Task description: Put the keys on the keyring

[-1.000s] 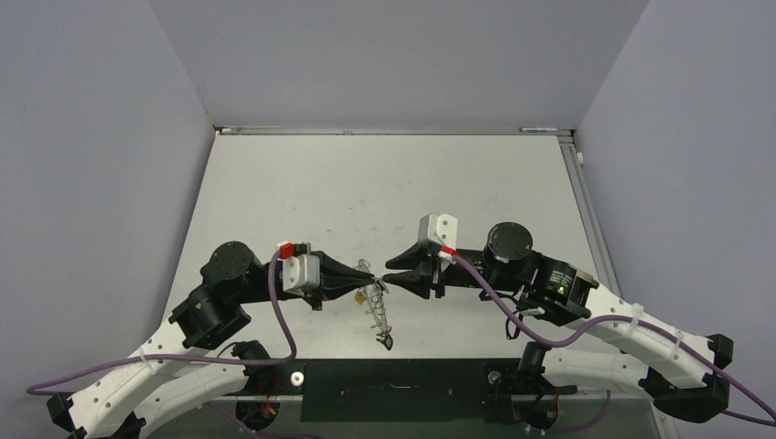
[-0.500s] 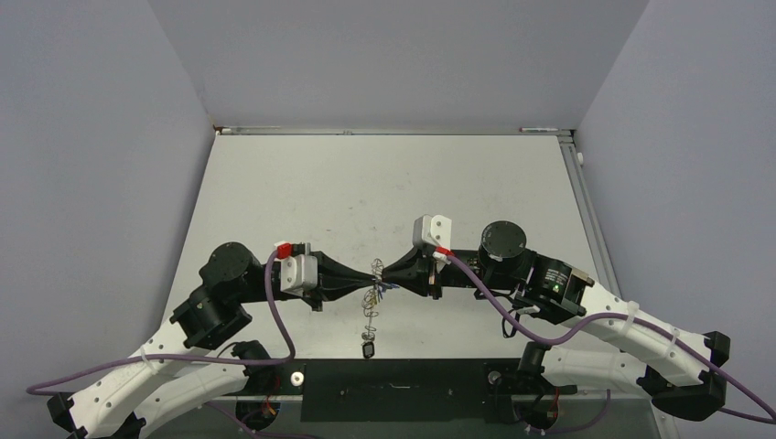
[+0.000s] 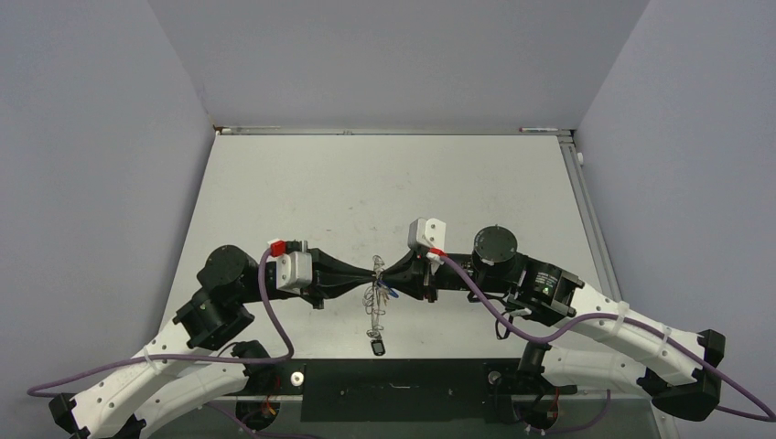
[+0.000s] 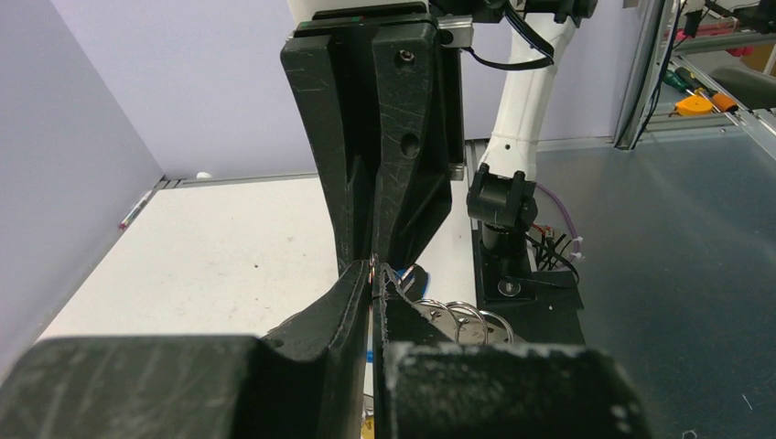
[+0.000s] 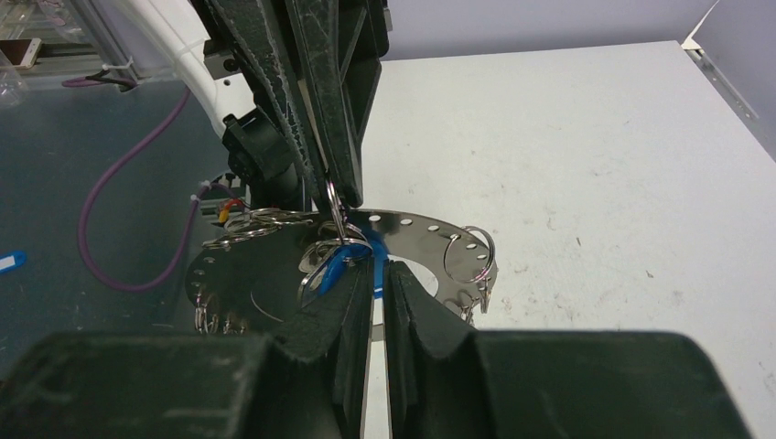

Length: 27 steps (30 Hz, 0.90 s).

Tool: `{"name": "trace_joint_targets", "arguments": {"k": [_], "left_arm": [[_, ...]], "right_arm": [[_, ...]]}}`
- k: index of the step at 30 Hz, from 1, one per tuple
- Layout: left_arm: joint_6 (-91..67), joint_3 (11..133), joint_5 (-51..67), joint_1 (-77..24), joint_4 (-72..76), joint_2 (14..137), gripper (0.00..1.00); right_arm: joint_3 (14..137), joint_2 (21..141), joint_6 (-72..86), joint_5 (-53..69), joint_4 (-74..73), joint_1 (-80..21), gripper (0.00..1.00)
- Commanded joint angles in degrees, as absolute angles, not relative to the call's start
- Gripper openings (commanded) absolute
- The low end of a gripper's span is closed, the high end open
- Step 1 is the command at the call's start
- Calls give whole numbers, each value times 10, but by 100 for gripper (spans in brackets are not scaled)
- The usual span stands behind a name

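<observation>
The table [image 3: 458, 183] lies under the keyring, which hangs in the air where the two arms meet tip to tip.

The left gripper [image 4: 373, 279] reaches the keyring from the left. Its fingers are pressed together on a small wire ring [image 5: 335, 208] at the keyring's upper edge. The right gripper [image 5: 377, 274] comes at the keyring from the opposite side. It is closed to a narrow slit, with a blue-headed key [image 5: 343, 261] right at its tips, and it appears to pinch that key.

The keyring [image 5: 265, 274] is a flat, silvery hoop punched with holes round its rim. It looks thin, stiff, light and slick, so I judge it will swing and twist from a single pinch point. A steadier hold would be flat across the band, between two holes.

The key lies across the keyring's face. Being tiny, hard and slippery, it is best held by its plastic head, with the metal end left free.

More split rings [image 5: 476, 247] hang from the keyring's holes. A small black tag [image 3: 376, 347] dangles at the low end of the cluster. I cannot tell whether it touches the table.

No container is in view, and only the keyring carries anything.
</observation>
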State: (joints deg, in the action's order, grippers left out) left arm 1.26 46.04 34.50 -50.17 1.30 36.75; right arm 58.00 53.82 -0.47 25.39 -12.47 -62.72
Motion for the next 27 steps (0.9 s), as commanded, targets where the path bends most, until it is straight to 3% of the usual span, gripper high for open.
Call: {"name": "trace_joint_targets", "arguments": {"k": [1,8,14,27], "left_arm": [[4,461,312,-499,81,361,0],[6,455,289,-496,88,355,0],[8,448,287,-491,94,352,0],[-9,441,291,-488,115,346,0]], "right_arm": [[557,520,25,241,-55,-629,13],[542,505,34,230,-51,-630,17],[554,491,29,190,-74,-630,33],[561,452,47,204,-15,-630,30]]}}
